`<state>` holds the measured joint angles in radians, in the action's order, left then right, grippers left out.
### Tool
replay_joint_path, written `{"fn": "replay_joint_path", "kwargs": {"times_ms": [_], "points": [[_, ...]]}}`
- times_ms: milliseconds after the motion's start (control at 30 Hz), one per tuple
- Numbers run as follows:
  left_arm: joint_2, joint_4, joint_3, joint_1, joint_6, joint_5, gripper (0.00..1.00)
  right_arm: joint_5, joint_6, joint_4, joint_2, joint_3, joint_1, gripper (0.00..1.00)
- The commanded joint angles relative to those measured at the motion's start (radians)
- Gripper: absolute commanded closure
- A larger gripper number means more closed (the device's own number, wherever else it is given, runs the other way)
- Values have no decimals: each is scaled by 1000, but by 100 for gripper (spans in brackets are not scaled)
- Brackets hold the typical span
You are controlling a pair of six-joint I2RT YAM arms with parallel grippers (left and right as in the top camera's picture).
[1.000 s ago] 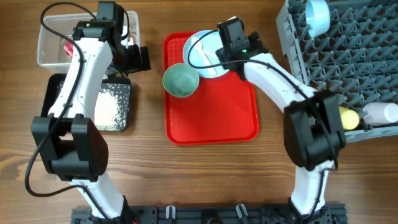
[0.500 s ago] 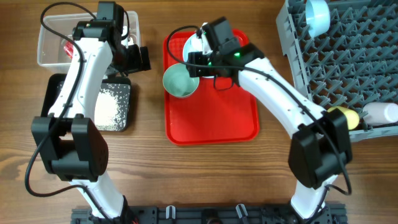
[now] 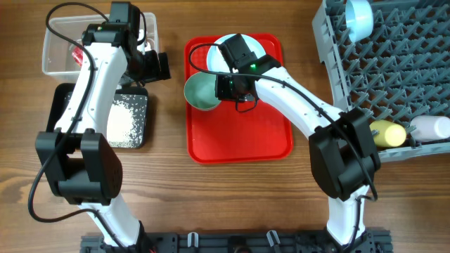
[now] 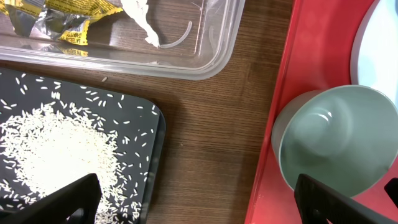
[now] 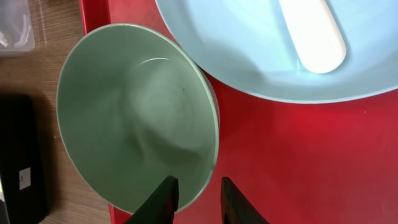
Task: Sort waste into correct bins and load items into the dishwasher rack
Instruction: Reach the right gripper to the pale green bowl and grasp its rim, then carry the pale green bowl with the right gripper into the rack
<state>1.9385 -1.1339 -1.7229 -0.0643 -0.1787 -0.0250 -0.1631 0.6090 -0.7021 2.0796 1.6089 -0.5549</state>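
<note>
A pale green-blue bowl point(image 3: 202, 91) stands at the left edge of the red tray point(image 3: 239, 133). My right gripper point(image 5: 200, 193) straddles the bowl's point(image 5: 130, 112) near rim, one finger inside and one outside, closed in on it. The pale blue plate point(image 5: 261, 56) lies beside the bowl with a white cutlery piece point(image 5: 314, 37) on it. My left gripper point(image 4: 199, 199) hangs wide open over bare wood between the black tray point(image 4: 74, 149) of rice and the red tray. The clear tub point(image 3: 56, 49) holds a yellow wrapper point(image 4: 68, 18), a tissue point(image 4: 140, 18) and a red wrapper point(image 3: 75, 55).
The grey dishwasher rack point(image 3: 394, 70) fills the right side, with a pale blue bowl point(image 3: 358, 17) at its top and a yellow cup point(image 3: 389, 133) and a white cup point(image 3: 430, 128) at its lower edge.
My right arm swung left from over the plate to the bowl's rim, and its jaws narrowed from wide open to close round that rim. The left arm stayed still.
</note>
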Motion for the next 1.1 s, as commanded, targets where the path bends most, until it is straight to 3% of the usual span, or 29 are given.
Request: {"fn": "replay_joint_path", "kwargs": {"times_ms": [0,233,333,600,833,1000,1033,1067], "points": [[9,0,5,6,-13,-8,0,6,38,9,53,-1,2,77],[9,0,5,6,-13,-8,0,5,49,14,68,-1,3,83],[9,0,5,6,-13,-8,0,-14,49,24,70,-1,5,95],[9,0,5,6,-13,-8,0,34,-17,10,0,1,34,96],[9,0,5,6,-13,-8,0,491,-245,-108,-297,1,149,96],[9,0,5,6,-13,-8,0,1017,-467,-104,-420,1,260,96],[9,0,5,6,-13,-8,0,1242,-594,-45,-403,1,331,96],[9,0,5,6,-13,-8,0,1276,-649,-7,-393,1,359,96]]}}
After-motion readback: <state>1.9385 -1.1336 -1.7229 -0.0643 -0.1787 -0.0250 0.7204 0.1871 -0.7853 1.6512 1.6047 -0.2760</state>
